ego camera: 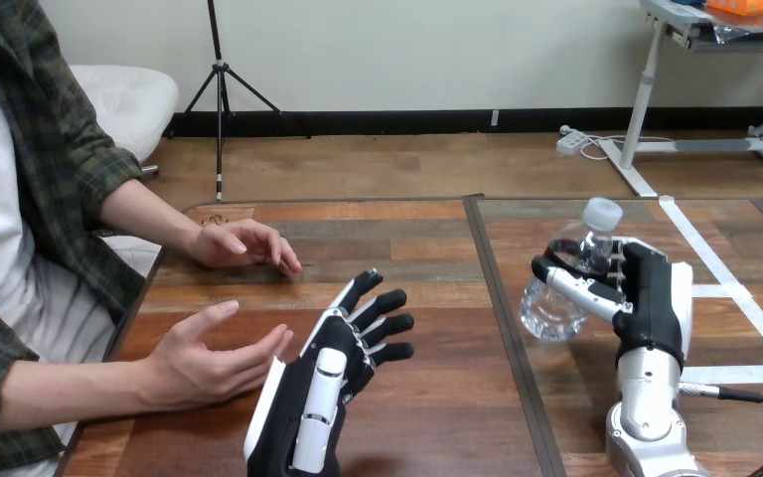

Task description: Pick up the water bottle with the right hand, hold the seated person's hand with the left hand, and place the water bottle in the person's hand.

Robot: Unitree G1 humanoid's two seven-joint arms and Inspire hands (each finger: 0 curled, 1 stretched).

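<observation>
Near the near edge of the table (437, 427), left of its middle, the robot's left hand (343, 363) lies with its fingers straight and fanned apart, pointing toward the far right corner, closed on nothing. Just beside it, by the left edge, the person's nearer hand (209, 366) is held open with the palm turned up. Its fingertips reach the white side of the left hand, though I cannot tell whether the two touch. On the right half of the table, the right hand (646, 298) stands upright on its silver forearm, fingers and thumb curled round the water bottle (566, 283). The bottle leans a little, and whether its base is on the wood is unclear. Farther off, near the far left corner, the person's other hand (243, 243) rests palm down. By my reading the bottle grasp is made and holding the person's hand is the step in hand. Next, the left fingers must wrap round the offered hand gently, then the bottle crosses leftward.
</observation>
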